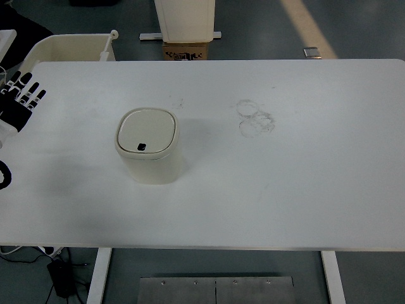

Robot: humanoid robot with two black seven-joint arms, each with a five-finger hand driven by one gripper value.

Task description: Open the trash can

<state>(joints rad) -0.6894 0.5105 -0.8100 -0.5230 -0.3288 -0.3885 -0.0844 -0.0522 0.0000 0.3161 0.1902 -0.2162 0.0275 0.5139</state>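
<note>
A small cream trash can (148,147) stands upright on the white table (285,183), left of the middle. Its square lid lies flat and closed, with a small dark button near the lid's front edge. My left hand (21,99), black with white bands on the fingers, hovers over the table's far left edge with its fingers spread and nothing in them. It is well to the left of the can and apart from it. The right arm does not show.
A cream bin (69,47) sits off the table's far left corner. A cardboard box (186,49) and a white stand are behind the far edge. Faint ring marks (255,117) stain the tabletop right of the can.
</note>
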